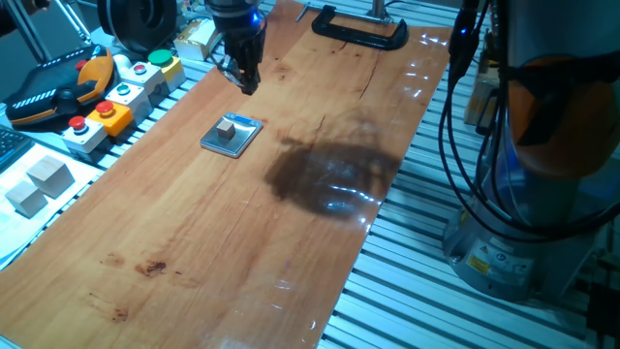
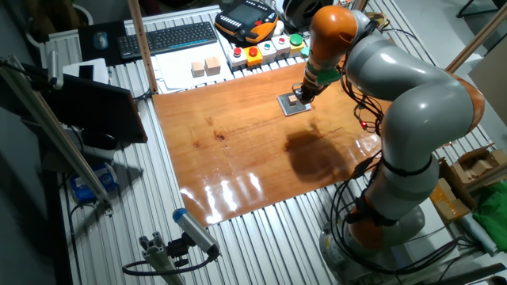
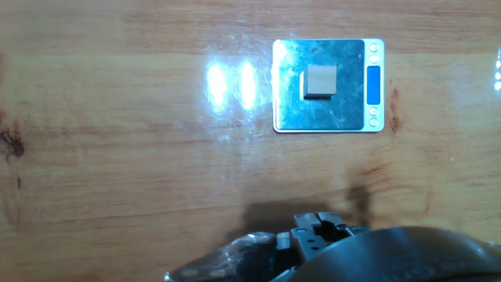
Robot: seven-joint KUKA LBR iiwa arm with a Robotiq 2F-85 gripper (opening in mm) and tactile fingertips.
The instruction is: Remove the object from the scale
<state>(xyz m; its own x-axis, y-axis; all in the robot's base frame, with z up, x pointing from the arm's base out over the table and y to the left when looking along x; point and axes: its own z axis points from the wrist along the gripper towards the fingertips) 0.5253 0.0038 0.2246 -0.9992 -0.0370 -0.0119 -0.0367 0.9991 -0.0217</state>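
The object (image 1: 229, 127) is a tiny beige-grey cube resting near the middle of the scale (image 1: 244, 142), a small silvery plate on the wooden board. My gripper (image 1: 250, 85) hangs above the board just beyond the scale, apart from the cube; its fingers taper together and look shut, with nothing held. From the other fixed view the gripper (image 2: 307, 89) hovers just right of the cube (image 2: 295, 100), by the scale's right edge. In the hand view the cube (image 3: 320, 81) sits on the scale (image 3: 293, 102) at upper right, with only the gripper's (image 3: 317, 227) tips showing at the bottom edge.
Coloured button boxes (image 1: 116, 97) and an orange-black pendant (image 1: 58, 87) line the board's left side. Two larger pale cubes (image 1: 39, 184) lie on paper nearby. A black clamp (image 1: 358, 29) grips the far end. A keyboard (image 2: 166, 37) sits behind.
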